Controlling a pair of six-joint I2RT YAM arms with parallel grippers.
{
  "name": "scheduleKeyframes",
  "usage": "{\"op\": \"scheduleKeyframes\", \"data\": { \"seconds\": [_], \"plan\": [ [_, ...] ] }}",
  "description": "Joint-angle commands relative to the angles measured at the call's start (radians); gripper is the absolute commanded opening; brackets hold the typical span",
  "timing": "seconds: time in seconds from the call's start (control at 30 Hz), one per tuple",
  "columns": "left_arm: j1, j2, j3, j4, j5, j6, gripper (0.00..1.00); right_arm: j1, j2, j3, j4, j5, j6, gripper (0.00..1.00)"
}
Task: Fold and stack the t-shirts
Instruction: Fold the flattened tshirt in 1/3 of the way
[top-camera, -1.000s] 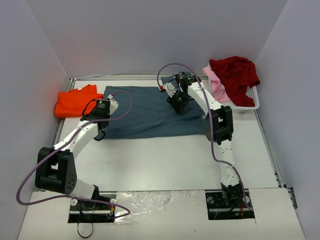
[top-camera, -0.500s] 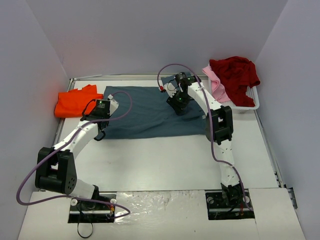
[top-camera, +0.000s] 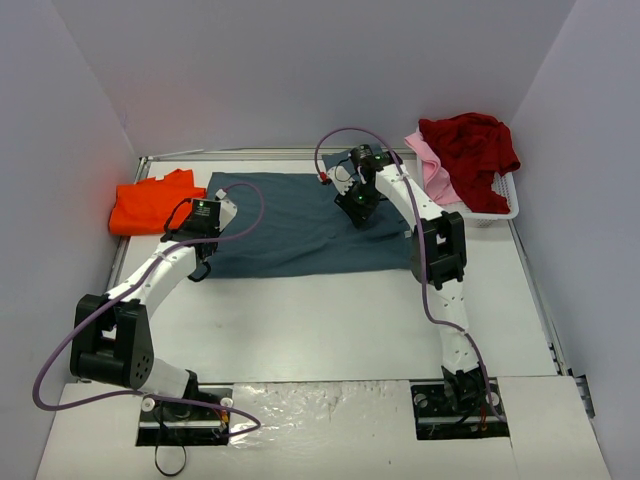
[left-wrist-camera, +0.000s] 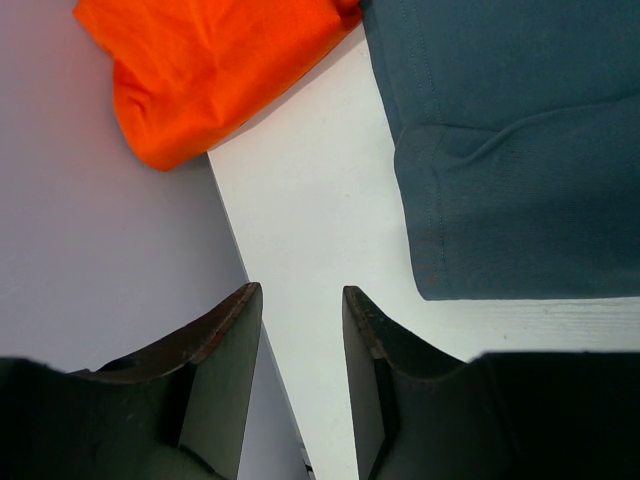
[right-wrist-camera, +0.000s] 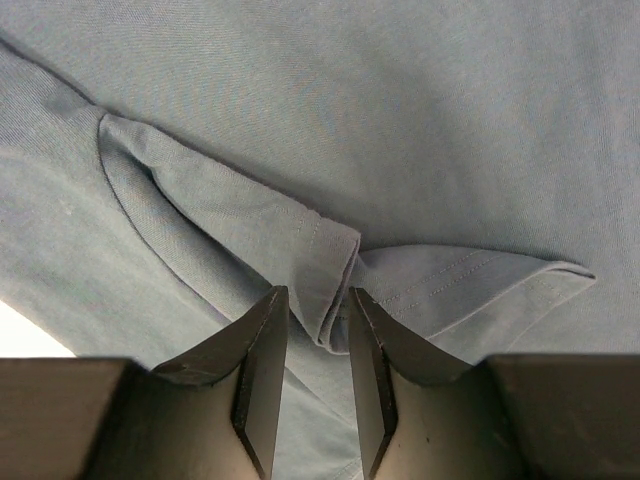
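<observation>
- Your left gripper (left-wrist-camera: 302, 330) has its jaws a small way apart, and nothing is between them. They hang over bare table (top-camera: 330, 320) near its left edge, close to the near-left corner of the blue shirt (top-camera: 290, 225) but not touching it.
- Your left arm lies low, with its elbow near the base. The forearm goes forward to the left edge of the blue shirt, and the wrist is turned down.
- Your right gripper (right-wrist-camera: 320, 320) has its jaws a small way apart, over a raised fold of the blue shirt where a stitched hem is doubled over.
- Your right arm reaches far forward, with its elbow at the right edge of the blue shirt. The wrist bends down over the far right part of the cloth.
- The blue shirt is spread flat in the middle of the table.
- The orange shirt (top-camera: 150, 203) lies folded at the far left, just beside the blue one.
- The red shirt (top-camera: 470, 145) and the pink shirt (top-camera: 428, 158) are heaped in the basket (top-camera: 505, 208) at the far right, with the red one on top.
</observation>
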Motion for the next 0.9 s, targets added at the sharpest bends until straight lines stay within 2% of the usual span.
{"op": "scheduleKeyframes", "data": {
  "seconds": [0.0,0.43,0.53,0.6,0.87],
  "plan": [
    [0.004,-0.006,-0.002,-0.017,0.001,-0.012,0.36,0.0,0.018,-0.006,-0.037,0.007,-0.006,0.27],
    [0.004,0.004,0.0,-0.019,0.006,-0.013,0.37,0.0,0.027,-0.016,-0.038,0.012,-0.014,0.17],
    [0.004,0.005,0.0,-0.017,0.006,-0.012,0.37,0.0,0.03,-0.015,-0.037,0.015,-0.014,0.04],
    [0.004,0.005,0.001,-0.019,0.007,-0.013,0.36,0.0,0.027,-0.012,-0.037,0.018,-0.011,0.0],
    [0.004,0.007,0.001,-0.017,0.009,-0.013,0.36,0.001,-0.024,-0.003,-0.037,0.027,-0.009,0.0]
  ]
}}
